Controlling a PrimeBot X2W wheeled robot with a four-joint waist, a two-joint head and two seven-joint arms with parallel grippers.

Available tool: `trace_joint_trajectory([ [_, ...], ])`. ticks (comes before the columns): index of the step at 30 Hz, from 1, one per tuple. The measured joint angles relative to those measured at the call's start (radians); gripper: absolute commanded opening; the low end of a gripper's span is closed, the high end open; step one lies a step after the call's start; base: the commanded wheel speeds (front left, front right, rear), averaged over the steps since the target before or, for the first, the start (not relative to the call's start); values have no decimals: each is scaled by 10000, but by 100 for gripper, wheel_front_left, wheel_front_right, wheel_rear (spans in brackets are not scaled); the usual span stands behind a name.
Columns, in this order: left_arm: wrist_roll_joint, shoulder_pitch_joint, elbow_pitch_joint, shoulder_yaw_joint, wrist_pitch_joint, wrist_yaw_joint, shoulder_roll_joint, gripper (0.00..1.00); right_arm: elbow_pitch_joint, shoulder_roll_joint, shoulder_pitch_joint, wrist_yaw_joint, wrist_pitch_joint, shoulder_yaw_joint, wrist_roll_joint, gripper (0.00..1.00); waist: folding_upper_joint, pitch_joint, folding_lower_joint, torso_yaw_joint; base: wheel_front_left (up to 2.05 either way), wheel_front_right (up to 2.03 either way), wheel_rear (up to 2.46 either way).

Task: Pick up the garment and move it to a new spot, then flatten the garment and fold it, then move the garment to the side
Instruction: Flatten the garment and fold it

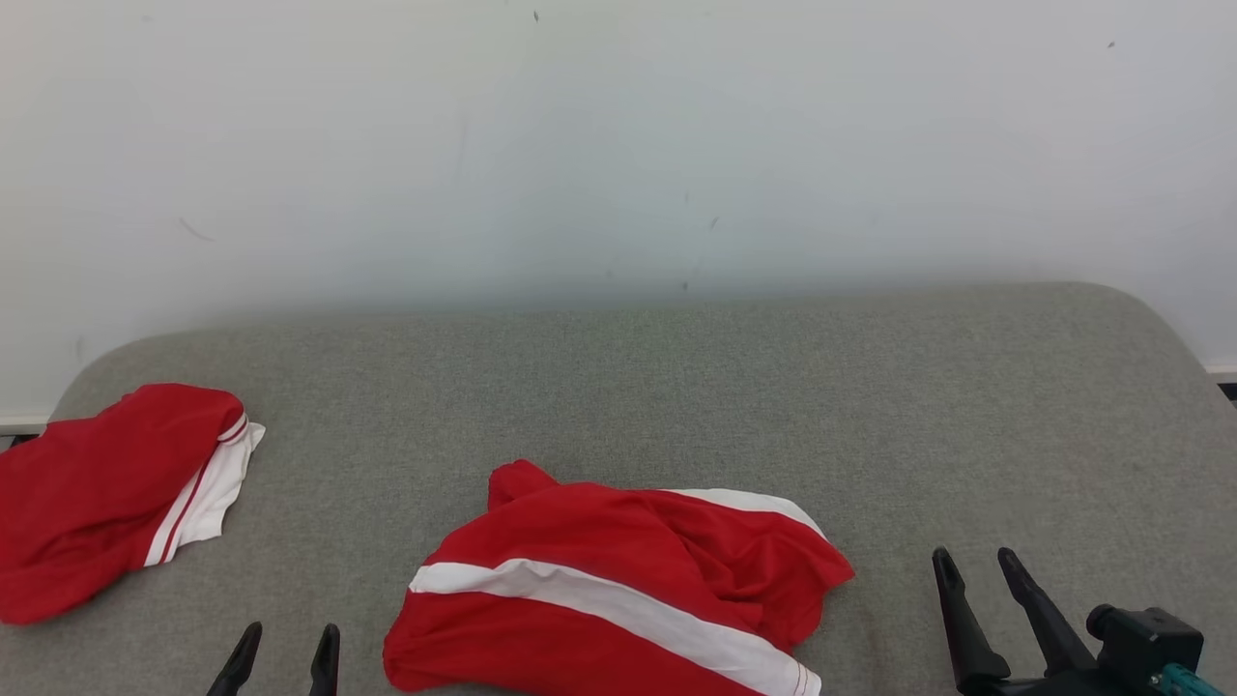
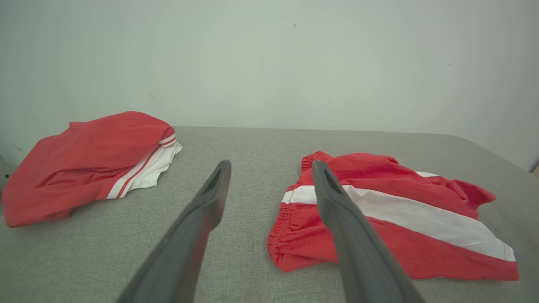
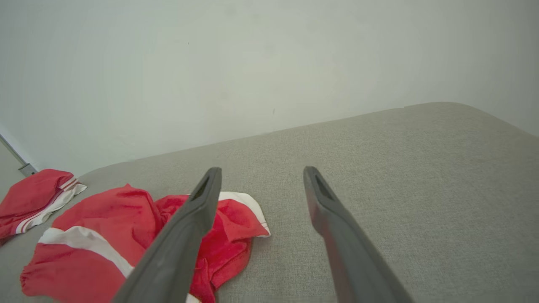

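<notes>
**Q:** How many garments on the grey padded table?
**A:** Two, red and white: crumpled shorts at its near edge, a second garment at its left end.
**Q:** Grippers?
**A:** Two, there too: left gripper, right gripper.

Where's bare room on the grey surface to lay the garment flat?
Biggest bare patch: right half of the grey surface, between crumpled garment, right gripper and wall. Also the strip along the wall. Front-left is crowded: second garment lies beside the crumpled one.
</notes>
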Motion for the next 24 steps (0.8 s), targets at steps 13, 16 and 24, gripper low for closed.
trace_joint_trajectory([
  [13, -88, 362, -537, 261, 370, 2, 6, 100, 65, -15, 153, 96, 50, 107, 12, 100, 0, 17, 1, 29, 0, 0, 0],
  [16, -88, 362, -608, 284, 408, 2, -4, 100, 65, -15, 151, 100, 65, 119, 12, 100, 0, 29, 0, 20, 0, 0, 0],
  [24, -86, 370, -779, 357, 665, 4, -10, 100, 67, -15, 134, 144, 75, 171, 10, 100, 0, 74, 0, -24, 0, 0, 0],
])
